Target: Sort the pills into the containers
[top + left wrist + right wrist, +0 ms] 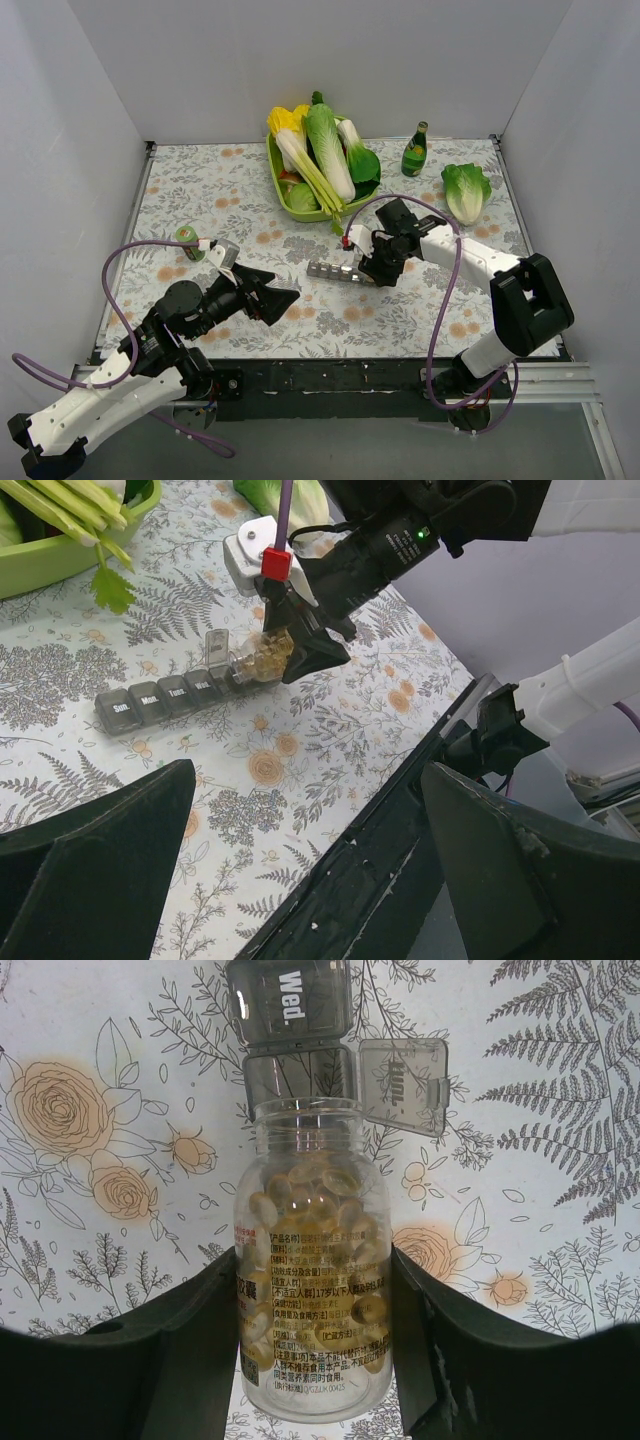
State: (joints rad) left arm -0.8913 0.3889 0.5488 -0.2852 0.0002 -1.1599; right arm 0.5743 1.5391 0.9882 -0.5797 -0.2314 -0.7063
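The containers [331,270] are laid mid-table on the floral table [200,190], in front of the green tray [45,565]. The long axis is set left-right in the top view, with Sun. at the left end. One compartment lid [403,1085], next after Wed., is flipped open. The right gripper [315,1290] is clamped on a clear bottle [312,1210] of yellow pills [320,1185]. The strip is found straight ahead of its fingertips, in line with the bottle, whose mouth is pointed at the open compartment. The left gripper [308,780] is held with fingers wide apart, near the strip and clear of it.

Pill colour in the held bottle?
Amber-yellow pills in the bottle; best in right wrist view.
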